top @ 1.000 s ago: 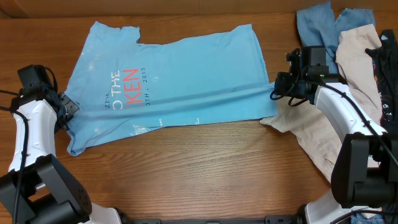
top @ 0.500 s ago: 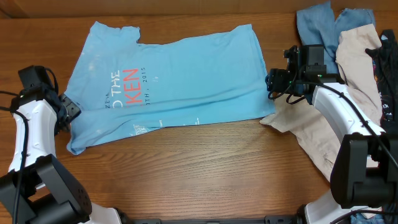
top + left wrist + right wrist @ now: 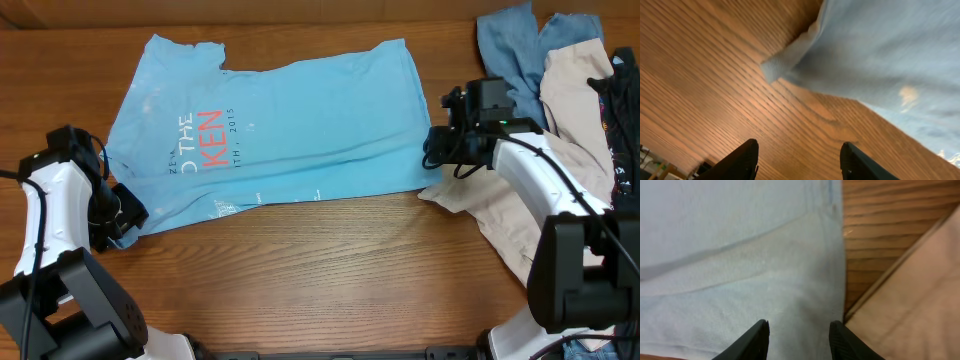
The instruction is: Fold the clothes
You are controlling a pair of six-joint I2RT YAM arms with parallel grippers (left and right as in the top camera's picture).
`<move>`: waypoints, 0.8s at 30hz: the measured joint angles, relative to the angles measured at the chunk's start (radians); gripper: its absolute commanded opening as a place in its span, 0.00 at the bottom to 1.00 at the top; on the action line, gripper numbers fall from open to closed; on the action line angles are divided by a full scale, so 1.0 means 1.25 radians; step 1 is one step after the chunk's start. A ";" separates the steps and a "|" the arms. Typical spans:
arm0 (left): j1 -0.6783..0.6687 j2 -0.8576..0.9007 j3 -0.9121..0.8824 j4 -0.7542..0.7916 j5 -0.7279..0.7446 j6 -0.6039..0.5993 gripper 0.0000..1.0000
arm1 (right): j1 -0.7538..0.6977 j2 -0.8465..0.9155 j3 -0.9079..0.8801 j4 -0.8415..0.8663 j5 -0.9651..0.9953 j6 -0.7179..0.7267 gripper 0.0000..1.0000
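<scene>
T-shirt (image 3: 320,120) lies lengthwise left-to-right, hem rightward; both arms' jaws apart.

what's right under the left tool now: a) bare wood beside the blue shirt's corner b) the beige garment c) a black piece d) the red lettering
A: in the left wrist view the left tool hangs open over bare wood of the table, and the corner of the blue T-shirt lies just ahead of its fingers, not between them.
</scene>
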 measured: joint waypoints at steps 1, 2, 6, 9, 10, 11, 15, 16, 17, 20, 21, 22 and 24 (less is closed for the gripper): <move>0.000 0.000 -0.007 0.000 0.000 0.000 0.56 | 0.006 0.009 0.000 0.000 0.000 -0.002 0.41; 0.000 0.000 -0.016 0.001 0.000 0.000 0.56 | 0.009 0.020 0.000 0.000 0.000 -0.004 0.38; 0.000 0.000 -0.059 0.015 0.001 0.000 0.56 | 0.017 0.075 0.000 0.000 0.000 -0.011 0.36; 0.000 0.000 -0.091 0.036 0.000 0.000 0.55 | 0.017 0.112 0.001 0.003 0.000 -0.013 0.36; 0.000 0.000 -0.101 0.046 0.000 0.000 0.56 | 0.016 0.112 0.003 0.004 0.000 -0.013 0.36; 0.000 0.000 -0.111 0.060 0.000 0.000 0.55 | 0.016 0.113 0.003 0.005 0.000 -0.014 0.36; 0.000 0.000 -0.149 0.125 -0.025 -0.001 0.56 | 0.016 0.113 0.003 0.005 0.000 -0.014 0.36; 0.000 0.000 -0.156 0.139 -0.034 -0.001 0.56 | 0.016 0.113 0.003 0.004 0.000 -0.014 0.36; 0.000 0.000 -0.162 0.148 -0.039 -0.001 0.56 | 0.016 0.113 0.003 0.004 0.000 -0.014 0.36; 0.000 0.000 -0.180 0.171 -0.055 -0.001 0.55 | 0.016 0.113 0.003 0.003 0.001 -0.013 0.36; 0.000 0.000 -0.183 0.172 -0.060 -0.001 0.55 | 0.016 0.113 0.003 0.003 0.001 -0.014 0.36; 0.000 0.000 -0.186 0.173 -0.067 -0.001 0.55 | 0.016 0.113 0.003 0.003 0.001 -0.014 0.36; 0.000 0.000 -0.189 0.183 -0.086 -0.002 0.55 | 0.016 0.113 0.003 0.003 0.001 -0.014 0.36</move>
